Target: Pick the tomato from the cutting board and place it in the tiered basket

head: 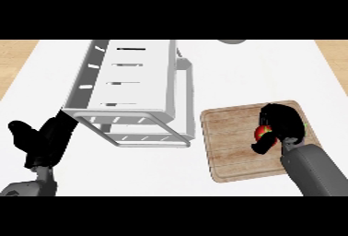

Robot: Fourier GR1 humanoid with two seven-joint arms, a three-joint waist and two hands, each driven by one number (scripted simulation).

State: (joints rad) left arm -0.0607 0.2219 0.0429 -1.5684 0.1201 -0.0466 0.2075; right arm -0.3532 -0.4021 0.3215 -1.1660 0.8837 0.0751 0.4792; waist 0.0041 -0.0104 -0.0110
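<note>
Right hand point(282, 122) fingers curled around tomato point(262, 133) on cutting board point(231, 138); left hand point(41, 138) relaxed, beside tiered basket point(129, 83).

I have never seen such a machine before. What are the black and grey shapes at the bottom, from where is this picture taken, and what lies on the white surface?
The picture is taken from the robot's head, looking steeply down at a white counter. The grey shapes are its two forearms; the black shapes are its hands. The right hand is over a wooden cutting board, with its fingers curled round a red tomato, which it mostly hides. The left hand is open, resting near the left edge and holding nothing. The pale metal frame in the middle is a tiered basket, where the tomato should go. The tomato is not yet in it.
</note>
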